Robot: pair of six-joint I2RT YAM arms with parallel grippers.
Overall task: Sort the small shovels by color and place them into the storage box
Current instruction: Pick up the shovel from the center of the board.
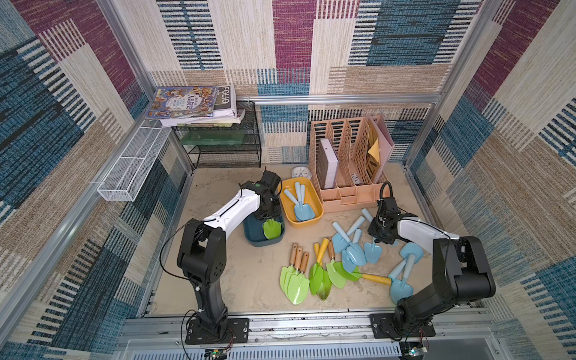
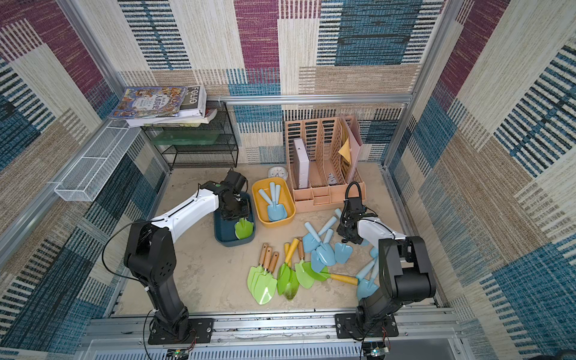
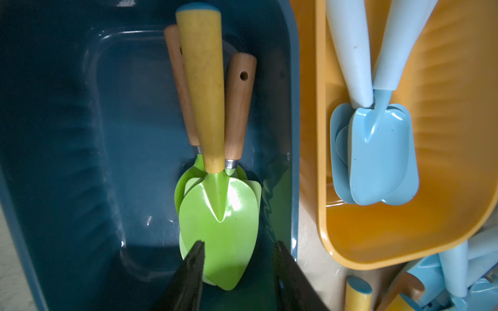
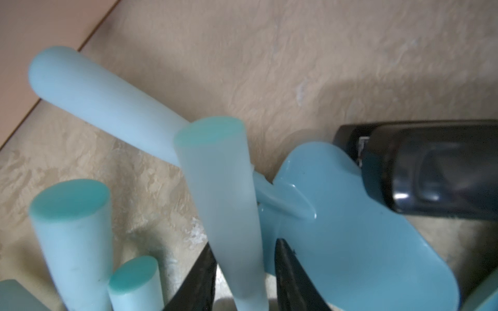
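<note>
Three green-bladed shovels (image 3: pixel 219 215) lie stacked in the dark blue bin (image 1: pixel 261 244); my left gripper (image 3: pixel 238 243) hangs open just above their blade tips, holding nothing. Pale blue shovels (image 1: pixel 302 210) lie in the yellow bin (image 1: pixel 288 213) beside it. Several green shovels (image 1: pixel 294 280) and pale blue shovels (image 1: pixel 352 249) lie loose on the table. My right gripper (image 4: pixel 244 241) is down in the blue pile, its fingers on either side of one pale blue handle (image 4: pixel 229 202). One finger touches the handle and a narrow gap shows at the other.
A pink file organizer (image 1: pixel 349 156) stands behind the bins and a white clock (image 1: pixel 301 172) lies beside it. A black mesh rack (image 1: pixel 224 146) with books (image 1: pixel 187 103) fills the back left. A white mesh basket (image 1: pixel 134 165) hangs on the left wall.
</note>
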